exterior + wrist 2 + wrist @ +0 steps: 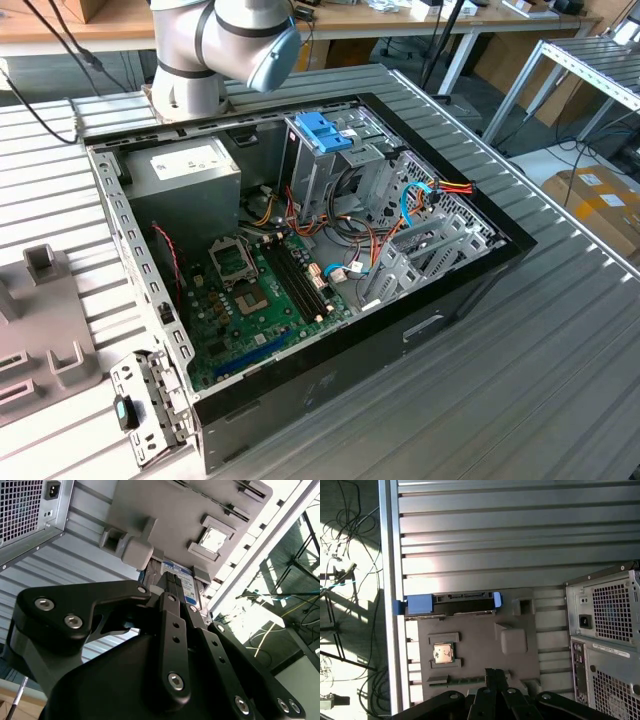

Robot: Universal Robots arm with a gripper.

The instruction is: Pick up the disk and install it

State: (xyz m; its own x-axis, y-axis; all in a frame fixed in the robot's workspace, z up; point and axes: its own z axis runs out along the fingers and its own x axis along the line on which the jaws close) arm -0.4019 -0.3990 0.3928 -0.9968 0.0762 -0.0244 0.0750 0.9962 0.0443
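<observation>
Right, the gripper (495, 674) hangs over the grey holding tray (480, 630), and the disk (451, 605) lies ahead of it, past the small processor chip (443, 653) seated in the tray's own pocket. Gripper and disk are apart, with no contact between them. The gripper is closed, and it carries nothing.

The disk stands on its long edge in a slot at the tray's far border, blue carrier rails out at both ends. That looks deliberate to me: held upright, it offers its two flat faces for a pinch from above instead of lying flush on the table. In the second wrist view the disk's (177, 577) labelled face peeks out just beyond the gripper's tip, so the approach seems lined up along it.

Off to the gripper's side sits the computer case (607, 645), rear panel and fan grille toward the tray. In the exterior view the case (350, 370) lies on its side with the cover off and the blue-handled drive cage (322, 130) exposed, presumably so the bay can be reached from overhead. The pickup has not happened yet; the task is at its start.
</observation>
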